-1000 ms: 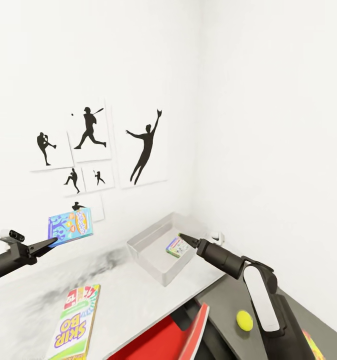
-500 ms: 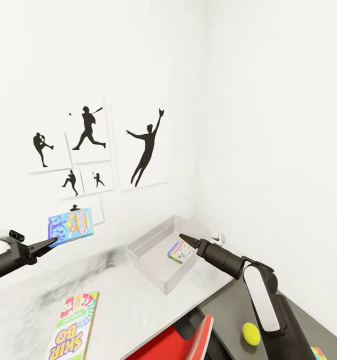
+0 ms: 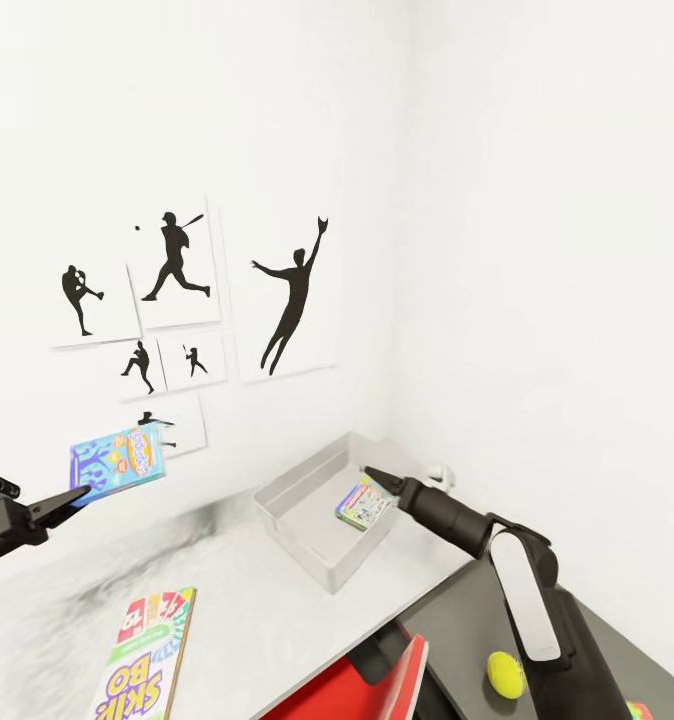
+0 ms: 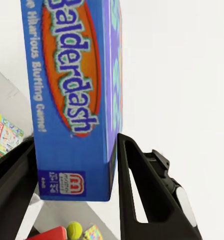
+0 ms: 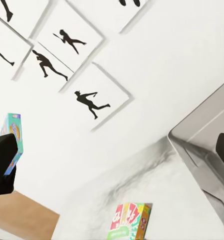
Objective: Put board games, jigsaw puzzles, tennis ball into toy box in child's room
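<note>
The blue board game hangs in the air above the far left of the table, well apart from the toy box, pinched at one short end between the two fingers of the left gripper. In the left wrist view the lettering runs along its length, so its long axis lies in line with the fingers and points away from the gripper; in the head view its printed face is turned toward the camera.

The hold is only on the box's end, so I judge that a quick swing toward the toy box could let it pivot or slip out and drop on the table or the floor.

A second, green-bordered game already lies in the toy box's right end. The right gripper hovers over that spot; I cannot tell whether its fingers are parted. It could block the carry.

The Skip-Bo box lies flat on the table, and the tennis ball sits on the lower dark unit.
</note>
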Robot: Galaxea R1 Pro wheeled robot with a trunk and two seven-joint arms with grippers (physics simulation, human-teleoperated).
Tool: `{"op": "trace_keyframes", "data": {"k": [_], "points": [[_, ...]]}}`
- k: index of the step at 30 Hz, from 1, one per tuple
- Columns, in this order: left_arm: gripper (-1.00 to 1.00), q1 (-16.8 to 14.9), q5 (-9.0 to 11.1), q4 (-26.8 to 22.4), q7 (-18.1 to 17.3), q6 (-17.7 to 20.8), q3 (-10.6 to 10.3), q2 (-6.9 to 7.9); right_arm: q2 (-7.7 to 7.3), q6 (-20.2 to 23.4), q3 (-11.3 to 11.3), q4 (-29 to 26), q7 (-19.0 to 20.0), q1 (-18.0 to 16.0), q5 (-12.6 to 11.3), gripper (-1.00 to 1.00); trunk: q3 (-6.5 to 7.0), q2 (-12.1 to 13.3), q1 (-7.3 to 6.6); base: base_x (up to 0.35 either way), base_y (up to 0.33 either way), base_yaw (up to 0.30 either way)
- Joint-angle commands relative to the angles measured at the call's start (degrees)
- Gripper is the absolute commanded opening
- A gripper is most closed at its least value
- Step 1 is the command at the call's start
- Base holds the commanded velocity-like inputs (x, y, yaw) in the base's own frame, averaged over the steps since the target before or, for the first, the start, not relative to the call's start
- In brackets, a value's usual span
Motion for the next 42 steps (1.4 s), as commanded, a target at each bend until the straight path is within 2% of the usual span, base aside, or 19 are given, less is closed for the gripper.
{"op": "trace_keyframes", "data": {"k": [1, 3, 9, 24, 25, 42], "points": [[-1.00, 0.32, 0.28, 0.35, -0.25, 0.35, 0.33, 0.34, -0.27, 0.41, -0.50, 0.05, 0.36, -0.01, 0.02, 1.00, -0.02, -0.04, 0.02, 0.000, 0.000, 0.000], [-1.00, 0.97, 0.80, 0.66, -0.25, 0.16, 0.97, 1.00, -0.91, 0.49, -1.14, 0.05, 0.48, 0.01, -0.02, 1.00, -0.02, -0.04, 0.02, 0.000, 0.000, 0.000], [-1.00, 2.25, 1.61, 0.65, -0.25, 0.03, 2.90, 1.07, -2.83, 0.59, -2.84, 0.04, 0.61, 0.02, -0.07, 1.00, -0.02, -0.04, 0.02, 0.000, 0.000, 0.000], [-1.00, 2.25, 1.26, 0.56, -0.25, -0.06, 7.76, 0.91, -2.92, 0.63, -3.39, 0.04, 2.26, 0.02, -0.07, 1.00, -0.02, -0.04, 0.02, 0.000, 0.000, 0.000], [-1.00, 2.26, 1.26, 0.56, -0.25, -0.05, 11.28, 0.91, -2.92, 0.63, -3.44, 0.04, 2.26, 0.02, -0.07, 1.00, -0.02, -0.04, 0.02, 0.000, 0.000, 0.000], [-1.00, 2.22, 1.08, 0.56, -0.25, -0.04, 11.53, 1.01, -2.92, 0.63, -3.63, 0.04, 3.49, 0.02, 0.02, 1.00, -0.02, -0.04, 0.02, 0.000, 0.000, 0.000]]}}
